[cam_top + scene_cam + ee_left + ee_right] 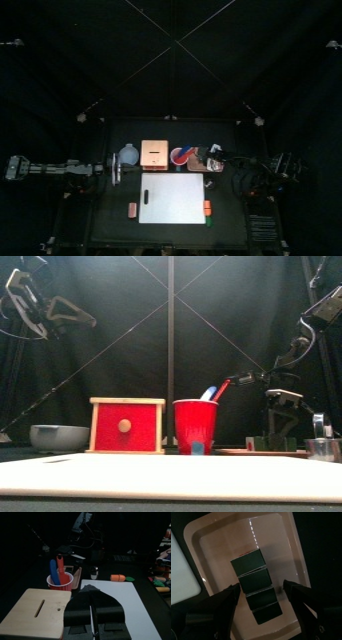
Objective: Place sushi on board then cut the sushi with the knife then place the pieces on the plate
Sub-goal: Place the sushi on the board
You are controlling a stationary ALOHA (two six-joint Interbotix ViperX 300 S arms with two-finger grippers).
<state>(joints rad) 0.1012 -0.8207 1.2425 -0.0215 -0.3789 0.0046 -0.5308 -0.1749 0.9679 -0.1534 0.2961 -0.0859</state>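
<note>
While R gripper (261, 585) gapes, 4 sushi blocks (254, 576), 1 tray (224, 547)

Black table (114, 215) carries white board (174, 197), wooden box (127, 426), red cup (195, 428), bowl (59, 437), pink tray (224, 542).

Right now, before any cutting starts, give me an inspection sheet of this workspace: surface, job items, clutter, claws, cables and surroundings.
Surface: black table; the white board lies bare at its centre.
Job's things: the sushi roll, four dark blocks in a row, lies on the pink tray; the red cup holds a blue knife and a red knife.
Clutter: wooden box, bowl, a small toy left of the board, an orange toy right of it.
Grippers: left claw shut, held high left of the board; right claw open, astride the roll.
Cables: black ones on the arms.
Surroundings: black curtain.
</note>
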